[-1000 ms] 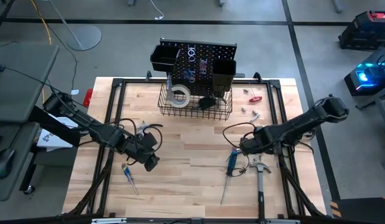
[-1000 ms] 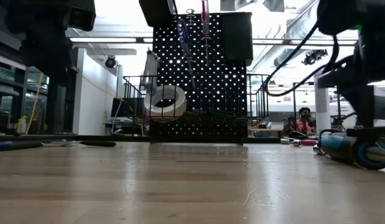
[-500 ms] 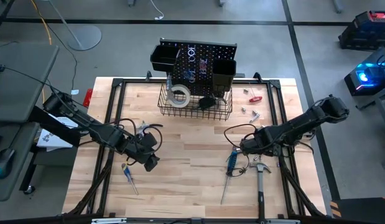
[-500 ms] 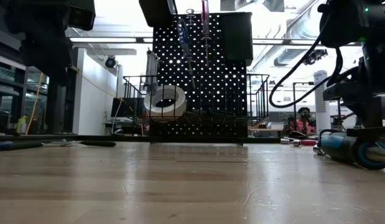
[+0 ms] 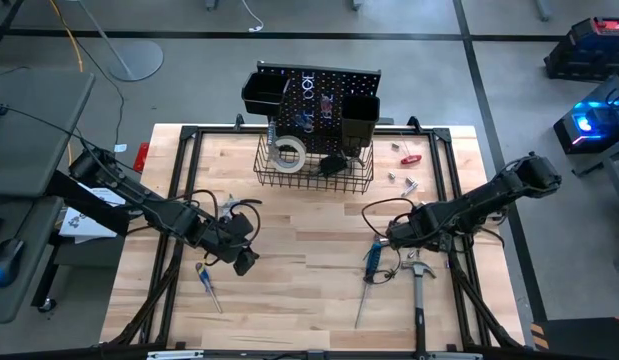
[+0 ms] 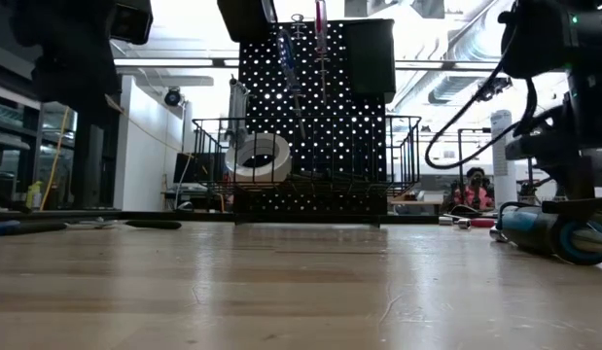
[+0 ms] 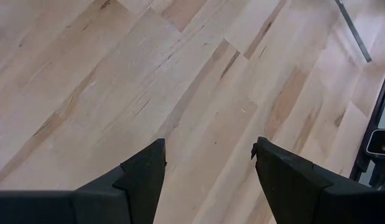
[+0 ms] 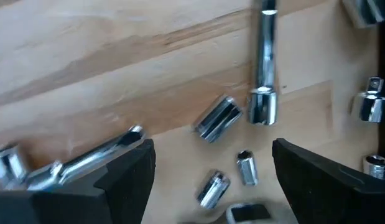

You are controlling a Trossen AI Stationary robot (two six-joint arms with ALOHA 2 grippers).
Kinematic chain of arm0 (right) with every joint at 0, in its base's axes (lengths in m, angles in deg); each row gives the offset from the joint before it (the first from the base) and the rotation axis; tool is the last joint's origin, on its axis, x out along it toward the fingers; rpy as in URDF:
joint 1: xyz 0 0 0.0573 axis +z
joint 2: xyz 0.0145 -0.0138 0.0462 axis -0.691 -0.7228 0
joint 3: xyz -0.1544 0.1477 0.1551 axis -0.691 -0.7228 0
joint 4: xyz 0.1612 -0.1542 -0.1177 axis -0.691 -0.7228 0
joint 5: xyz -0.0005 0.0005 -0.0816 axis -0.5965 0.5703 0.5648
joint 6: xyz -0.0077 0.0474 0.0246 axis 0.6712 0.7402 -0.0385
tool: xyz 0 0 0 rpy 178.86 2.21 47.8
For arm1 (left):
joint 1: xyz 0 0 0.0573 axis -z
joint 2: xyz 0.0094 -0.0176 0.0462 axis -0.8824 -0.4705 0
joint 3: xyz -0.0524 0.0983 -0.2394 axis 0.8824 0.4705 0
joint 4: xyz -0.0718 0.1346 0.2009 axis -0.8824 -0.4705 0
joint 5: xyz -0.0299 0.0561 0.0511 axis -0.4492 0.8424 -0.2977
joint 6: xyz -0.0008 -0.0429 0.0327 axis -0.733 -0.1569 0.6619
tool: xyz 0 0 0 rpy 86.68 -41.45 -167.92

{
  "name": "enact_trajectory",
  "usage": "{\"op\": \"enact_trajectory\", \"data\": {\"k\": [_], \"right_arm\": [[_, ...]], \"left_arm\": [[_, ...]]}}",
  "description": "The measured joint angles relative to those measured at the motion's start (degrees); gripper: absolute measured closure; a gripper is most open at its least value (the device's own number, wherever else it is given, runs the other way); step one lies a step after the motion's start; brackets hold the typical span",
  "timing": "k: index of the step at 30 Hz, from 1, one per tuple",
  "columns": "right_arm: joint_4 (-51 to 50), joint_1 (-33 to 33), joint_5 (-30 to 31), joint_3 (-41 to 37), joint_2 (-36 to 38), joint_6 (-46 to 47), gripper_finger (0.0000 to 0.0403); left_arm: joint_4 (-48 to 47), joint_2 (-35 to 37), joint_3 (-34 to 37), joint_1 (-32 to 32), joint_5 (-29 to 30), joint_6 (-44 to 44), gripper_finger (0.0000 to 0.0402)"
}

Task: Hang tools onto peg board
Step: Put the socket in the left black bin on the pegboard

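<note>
The black peg board (image 5: 319, 95) stands at the table's far edge with two black bins (image 5: 259, 95) and a wire basket (image 5: 314, 165). A white tape roll (image 5: 287, 152) lies in the basket. My right gripper (image 5: 394, 235) is open and empty, just beside a blue-handled screwdriver (image 5: 370, 262) and a black-handled hammer (image 5: 418, 290) that lie flat on the table. In the right wrist view, the right gripper (image 8: 211, 162) has silver sockets (image 8: 217, 118) and a silver bar (image 8: 265, 62) ahead of it. My left gripper (image 5: 239, 258) is open and empty over bare wood (image 7: 208, 155), near another blue-handled screwdriver (image 5: 207, 285).
A red-handled tool (image 5: 409, 157) and small silver sockets (image 5: 404, 182) lie at the far right of the table. Black frame rails (image 5: 179, 200) run along the table's sides. Bare wood lies between the two grippers. The blue handle shows at the right of the low view (image 6: 548, 233).
My right arm has shifted a little above the blue-handled screwdriver and its cable has swung; which way it went is not clear.
</note>
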Motion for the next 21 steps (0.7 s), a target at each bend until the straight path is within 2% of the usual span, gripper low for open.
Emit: {"op": "enact_trajectory", "data": {"k": [6,12,21], "right_arm": [[2.14,0.0,0.88,-1.97,-0.02,6.74,0.0096],[3.62,0.0,1.33,-2.67,-0.02,7.44,0.0106],[3.25,-2.56,3.53,-2.67,-0.22,7.91,0.0214]], "left_arm": [[0.08,0.0,0.0,0.0,0.02,-0.15,0.0169],[0.08,0.0,0.0,0.0,0.04,-0.12,0.0169],[0.07,0.0,0.0,-0.32,0.79,-0.04,0.0169]]}}
